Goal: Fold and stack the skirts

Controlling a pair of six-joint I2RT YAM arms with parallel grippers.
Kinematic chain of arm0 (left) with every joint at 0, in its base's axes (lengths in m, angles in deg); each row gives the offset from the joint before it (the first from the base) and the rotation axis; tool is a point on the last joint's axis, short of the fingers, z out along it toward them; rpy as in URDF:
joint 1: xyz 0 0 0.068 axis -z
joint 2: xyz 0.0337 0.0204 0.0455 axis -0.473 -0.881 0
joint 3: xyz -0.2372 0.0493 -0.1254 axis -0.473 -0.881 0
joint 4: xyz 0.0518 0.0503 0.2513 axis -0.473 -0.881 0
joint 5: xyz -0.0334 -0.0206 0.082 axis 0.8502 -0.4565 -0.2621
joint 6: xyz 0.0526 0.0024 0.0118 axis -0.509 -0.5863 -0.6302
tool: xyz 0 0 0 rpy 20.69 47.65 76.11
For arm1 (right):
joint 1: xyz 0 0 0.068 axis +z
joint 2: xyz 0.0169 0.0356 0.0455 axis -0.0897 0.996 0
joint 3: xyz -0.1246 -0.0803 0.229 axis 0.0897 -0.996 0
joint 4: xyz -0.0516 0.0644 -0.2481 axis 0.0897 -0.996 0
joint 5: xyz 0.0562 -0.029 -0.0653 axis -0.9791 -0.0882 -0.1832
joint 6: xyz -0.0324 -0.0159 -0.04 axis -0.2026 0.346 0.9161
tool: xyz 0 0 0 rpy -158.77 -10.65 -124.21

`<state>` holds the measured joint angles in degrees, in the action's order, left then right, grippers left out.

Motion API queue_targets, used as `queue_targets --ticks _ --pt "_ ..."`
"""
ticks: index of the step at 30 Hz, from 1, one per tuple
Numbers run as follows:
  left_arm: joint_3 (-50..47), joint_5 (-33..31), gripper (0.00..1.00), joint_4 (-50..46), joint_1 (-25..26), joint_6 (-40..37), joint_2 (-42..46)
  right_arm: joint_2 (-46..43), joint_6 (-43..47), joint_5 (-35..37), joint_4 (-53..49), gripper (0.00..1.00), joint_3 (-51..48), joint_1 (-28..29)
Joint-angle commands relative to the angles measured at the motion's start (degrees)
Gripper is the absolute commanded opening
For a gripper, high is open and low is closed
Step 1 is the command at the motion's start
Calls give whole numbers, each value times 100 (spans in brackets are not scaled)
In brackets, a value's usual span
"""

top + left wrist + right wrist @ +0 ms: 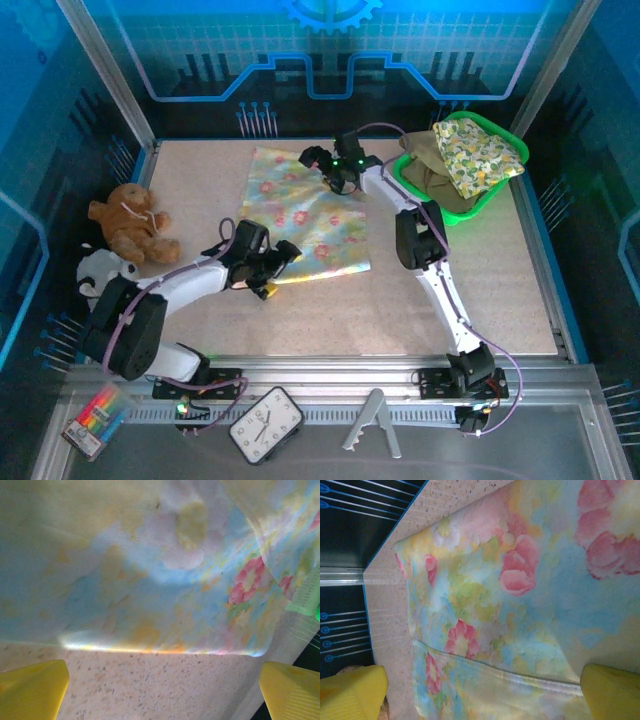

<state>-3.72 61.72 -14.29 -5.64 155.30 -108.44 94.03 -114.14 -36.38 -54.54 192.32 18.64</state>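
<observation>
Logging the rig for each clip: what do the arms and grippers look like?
The left arm and right arm have white links, black joints and a purple cable each. The left gripper and right gripper are black with yellow fingers. A green light glows at the right wrist.

Speckled beige desk (pixel 480 280). Spread flat mid-desk: pastel floral skirt (pixel 300 215). Far right corner: green basket (pixel 460 213). Left edge: brown plush toy (pixel 130 225), grey-white plush toy (pixel 100 268).

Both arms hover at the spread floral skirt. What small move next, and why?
Probably lower the left gripper and pinch the near hem. The floral skirt lies spread flat, its hem just ahead of the open left jaws; the right gripper, also open and empty, hovers at the far edge.
</observation>
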Motion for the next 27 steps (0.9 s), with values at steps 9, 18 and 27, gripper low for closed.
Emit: queue_targets --ticks 9,18,27 --pt "-33 -1763 99 -2189 -737 -428 1870 -2824 1210 464 192 100 -2728 55" --pt "-513 -1323 64 -1759 -1525 -669 1829 -5106 1723 950 362 100 -5257 185" --pt "-289 -1254 47 -1590 -1626 -881 801 -6236 1867 1627 239 100 -6562 196"
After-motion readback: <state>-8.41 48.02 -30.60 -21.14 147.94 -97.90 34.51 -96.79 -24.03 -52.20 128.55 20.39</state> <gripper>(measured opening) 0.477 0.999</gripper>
